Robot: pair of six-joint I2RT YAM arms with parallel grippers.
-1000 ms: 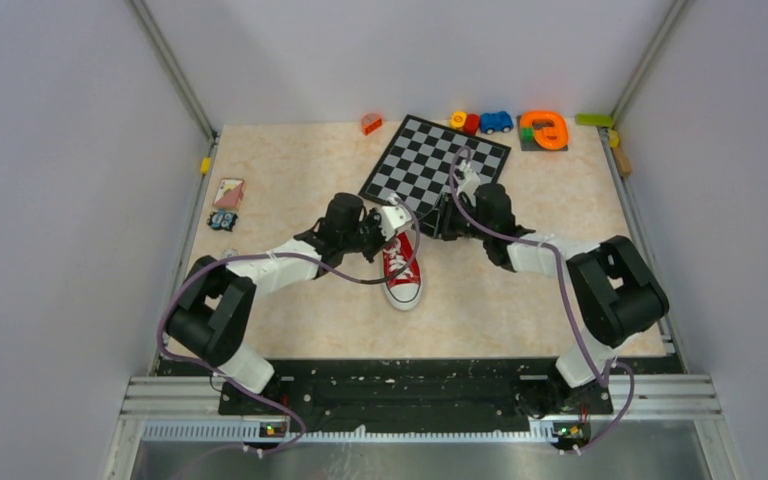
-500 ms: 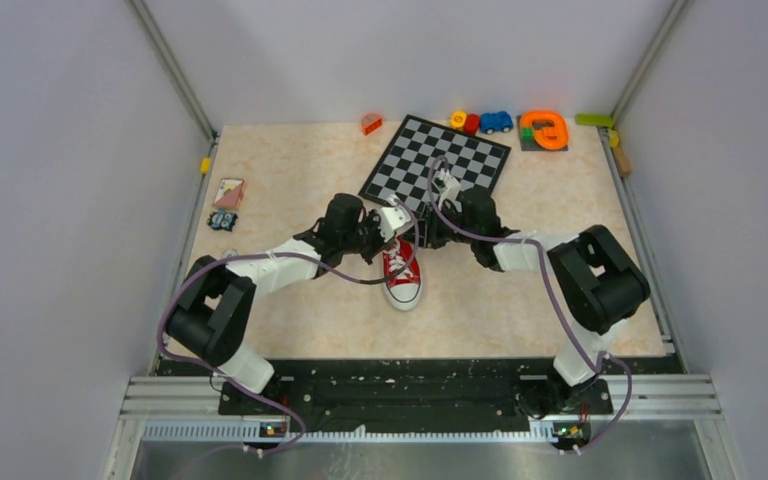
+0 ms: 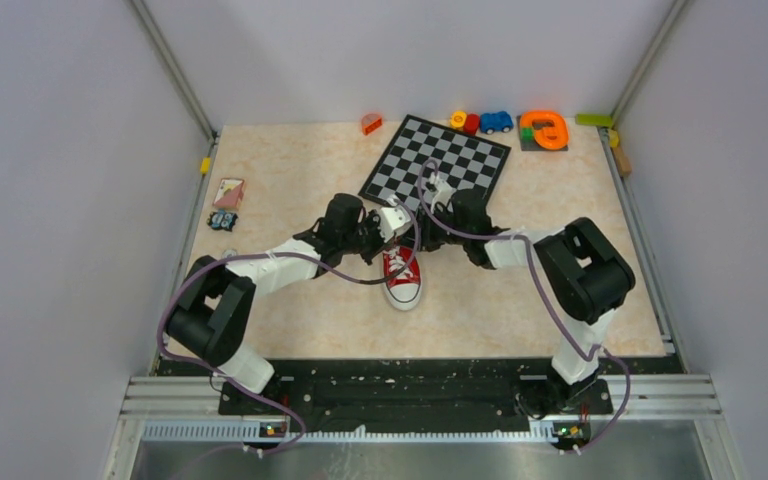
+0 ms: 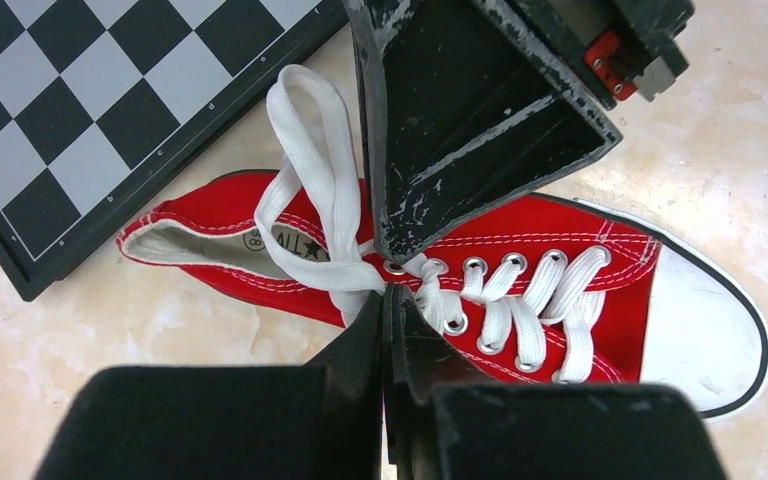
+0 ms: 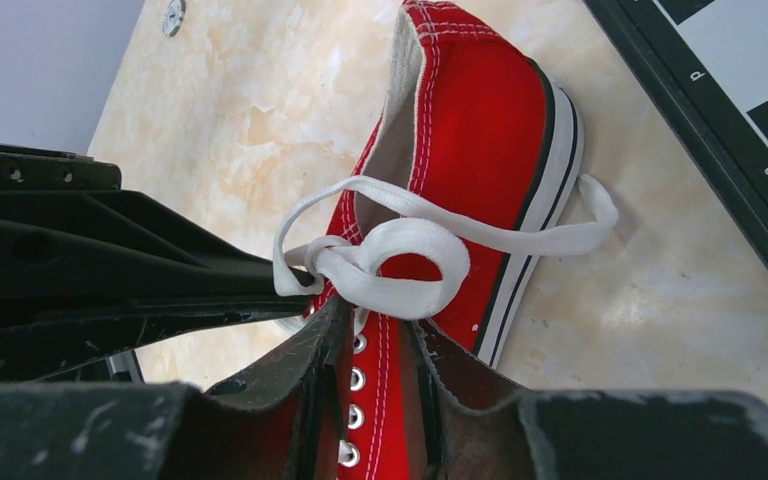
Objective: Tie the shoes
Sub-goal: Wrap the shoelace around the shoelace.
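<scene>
The shoes are one red sneaker (image 3: 401, 272) with white laces, lying mid-table with its toe toward the arms. The left wrist view shows it (image 4: 625, 295) sideways, with a long lace loop (image 4: 310, 120) trailing past its side. My left gripper (image 4: 388, 292) is shut, its tips pinching the lace at the knot by the top eyelets. My right gripper (image 5: 385, 320) hangs over the eyelet row of the sneaker (image 5: 480, 130) with a narrow gap between its jaws. A lace loop (image 5: 410, 265) lies across its fingertips. Both grippers meet above the shoe's opening.
A chessboard (image 3: 436, 160) lies just behind the shoe's heel, its edge (image 5: 720, 90) close to the right gripper. Small toys line the back edge: a blue car (image 3: 496, 121), an orange piece (image 3: 545, 128), a red block (image 3: 371, 123). Cards (image 3: 228, 192) lie at the left.
The right arm has moved a little left and down, and its jaws have narrowed. The left arm and the shoe have stayed put.
</scene>
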